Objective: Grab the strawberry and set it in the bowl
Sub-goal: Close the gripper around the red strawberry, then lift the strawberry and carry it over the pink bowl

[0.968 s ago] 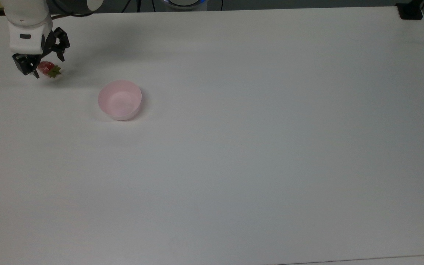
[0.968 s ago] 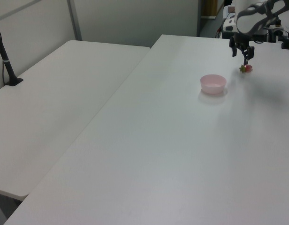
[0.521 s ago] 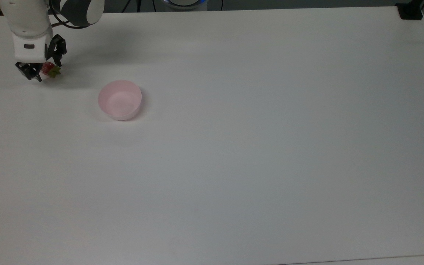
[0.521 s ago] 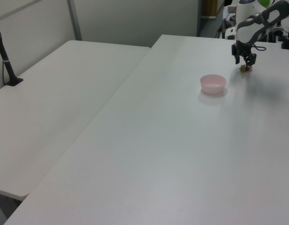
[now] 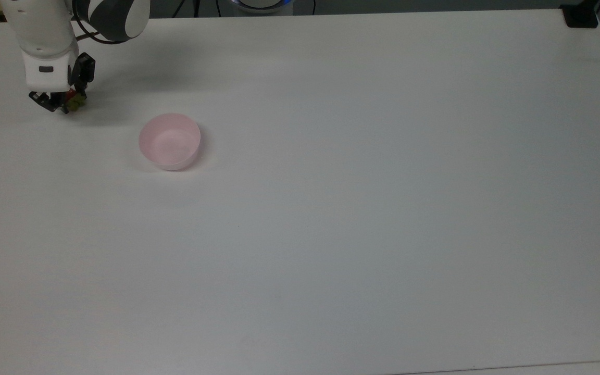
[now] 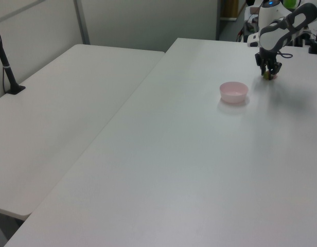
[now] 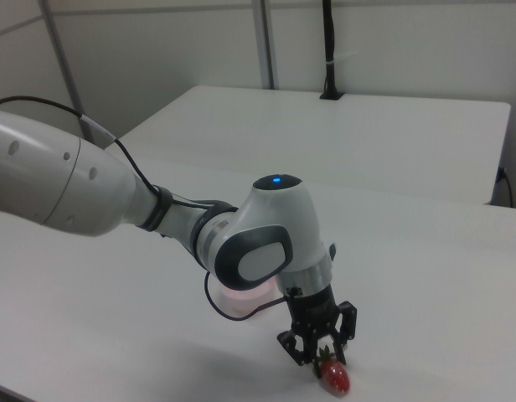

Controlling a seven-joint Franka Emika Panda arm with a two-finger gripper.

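The small red strawberry (image 5: 74,102) with its green cap lies on the white table (image 5: 331,208) near the top view's upper left corner. My gripper (image 5: 65,98) is down at the table with its fingers open on either side of the fruit. In the right view the strawberry (image 7: 335,377) shows just below the gripper (image 7: 322,355). In the left view the gripper (image 6: 269,71) stands over the strawberry (image 6: 270,76). The pale pink bowl (image 5: 170,141) sits apart, to the lower right of the gripper in the top view, and holds nothing. The bowl (image 6: 233,91) is nearer the left view's camera than the gripper.
A second white table (image 6: 71,103) stands alongside, with a black post (image 6: 6,67) clamped on it. A black clamp (image 5: 581,15) sits at the top view's upper right corner. Wide bare tabletop stretches to the top view's right and bottom.
The gripper has come down over the strawberry to table height and shifted slightly to the top view's bottom. The strawberry and bowl have stayed in place.
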